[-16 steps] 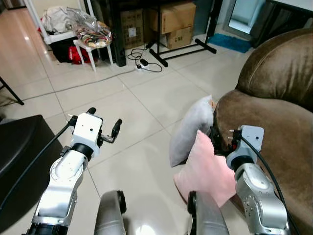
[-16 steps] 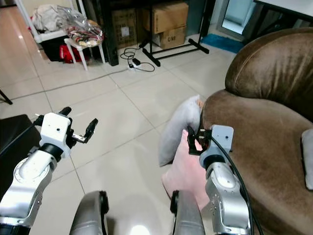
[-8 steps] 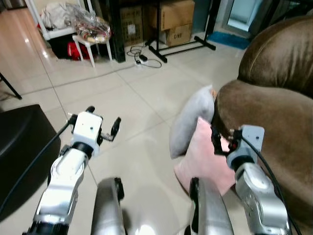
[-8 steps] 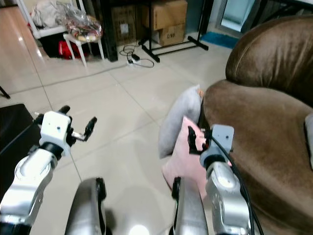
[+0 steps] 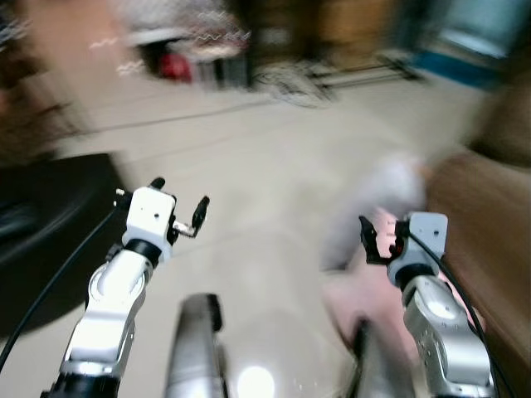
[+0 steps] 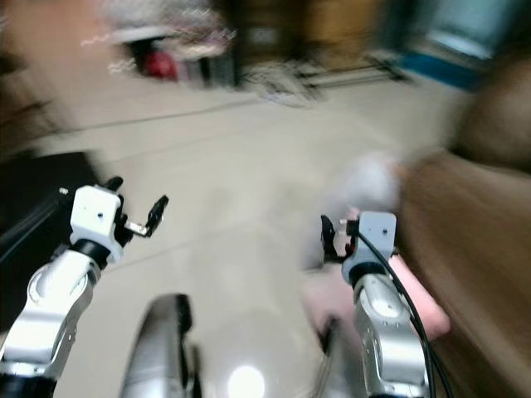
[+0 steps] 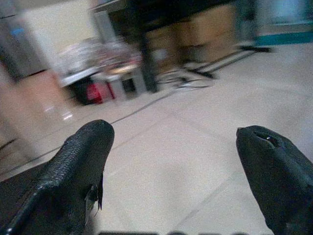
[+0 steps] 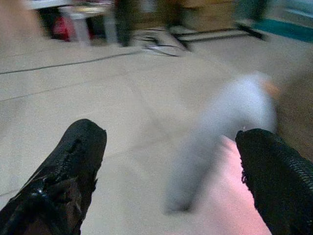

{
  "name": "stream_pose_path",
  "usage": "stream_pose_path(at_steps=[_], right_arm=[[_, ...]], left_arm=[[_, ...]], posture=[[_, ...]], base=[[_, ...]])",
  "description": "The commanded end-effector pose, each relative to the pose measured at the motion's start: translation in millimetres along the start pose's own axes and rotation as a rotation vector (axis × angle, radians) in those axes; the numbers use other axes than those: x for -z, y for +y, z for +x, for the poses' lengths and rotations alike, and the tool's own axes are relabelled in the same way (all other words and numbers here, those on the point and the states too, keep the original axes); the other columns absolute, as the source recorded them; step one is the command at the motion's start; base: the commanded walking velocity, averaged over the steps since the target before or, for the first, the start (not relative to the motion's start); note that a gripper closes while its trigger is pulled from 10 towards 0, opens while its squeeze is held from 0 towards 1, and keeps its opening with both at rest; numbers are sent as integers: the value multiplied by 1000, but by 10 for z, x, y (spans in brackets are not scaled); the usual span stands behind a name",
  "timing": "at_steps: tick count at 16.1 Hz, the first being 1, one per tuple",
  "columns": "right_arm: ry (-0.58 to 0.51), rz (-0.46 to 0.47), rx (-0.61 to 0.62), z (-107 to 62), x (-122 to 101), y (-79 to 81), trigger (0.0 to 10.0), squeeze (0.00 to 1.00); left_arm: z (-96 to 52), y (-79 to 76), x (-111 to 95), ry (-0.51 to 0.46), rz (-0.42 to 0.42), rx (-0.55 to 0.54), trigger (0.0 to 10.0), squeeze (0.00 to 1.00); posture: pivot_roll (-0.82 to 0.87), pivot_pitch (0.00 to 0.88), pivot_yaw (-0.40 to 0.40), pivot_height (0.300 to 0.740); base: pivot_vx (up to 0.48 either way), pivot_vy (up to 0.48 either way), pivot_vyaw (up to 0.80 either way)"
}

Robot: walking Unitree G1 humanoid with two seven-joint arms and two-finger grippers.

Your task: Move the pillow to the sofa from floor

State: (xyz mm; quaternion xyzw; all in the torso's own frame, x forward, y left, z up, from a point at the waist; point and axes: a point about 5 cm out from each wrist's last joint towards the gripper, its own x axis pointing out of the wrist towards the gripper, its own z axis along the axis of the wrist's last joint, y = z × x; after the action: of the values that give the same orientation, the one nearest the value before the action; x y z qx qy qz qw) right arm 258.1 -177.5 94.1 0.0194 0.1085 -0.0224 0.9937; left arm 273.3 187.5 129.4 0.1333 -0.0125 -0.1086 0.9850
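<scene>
Head views heavily motion-blurred; the robot is probably walking or turning.

Task object: soft pink square pillow [image 5: 365, 303] lies on the pale tiled floor [image 5: 274, 191] at near right, up against the front of the brown plush sofa [image 5: 489, 224]. A grey pillow [image 8: 220, 142] stands just behind it, farther away, also against the sofa base. The two appear to touch, but blur prevents certainty.

Right gripper [image 5: 375, 239]: held above the pink pillow's far edge, its two black fingers spread wide and released, nothing between them. The right wrist view looks between the fingers [image 8: 73, 161] at both pillows on the floor. No contact with the pink pillow visible.

Left gripper [image 5: 177, 205]: raised over bare floor at left, well apart from the pillows, fingers likewise spread and empty.

Black rounded object [image 5: 41, 240] at near left; identity unclear.

Progress, as judged: pillow not yet grasped or lifted. Remaining: settle into position, lower the right gripper, clamp the pink pillow, lift it, place it on the sofa seat.
</scene>
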Motion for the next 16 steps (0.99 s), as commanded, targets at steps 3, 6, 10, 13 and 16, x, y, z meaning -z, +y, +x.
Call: stream_pose_path(at_steps=[3,6,10,13,16], right_arm=[[-5,44,24,25,-20,6,10000,0],[-4,45,33,25,-15,1,10000,0],[39,54,78,35,65,-124,10000,1000],[144,-73,72,194,205,-252,10000,1000],[209,-123,105,336,271,-395,10000,1000]], left_arm=[[-4,56,-4,0,6,-10,10000,302],[11,42,5,4,16,-6,10000,259],[8,-80,55,35,22,108,10000,243],[1,-187,85,52,42,245,10000,247],[18,-211,62,51,48,314,10000,251]], posture=[[-47,0,9,471],[-48,0,10,471],[-52,0,11,471],[-65,0,22,471],[-58,0,29,471]], base=[[372,0,0],[225,0,0],[0,0,0],[0,0,0],[0,0,0]])
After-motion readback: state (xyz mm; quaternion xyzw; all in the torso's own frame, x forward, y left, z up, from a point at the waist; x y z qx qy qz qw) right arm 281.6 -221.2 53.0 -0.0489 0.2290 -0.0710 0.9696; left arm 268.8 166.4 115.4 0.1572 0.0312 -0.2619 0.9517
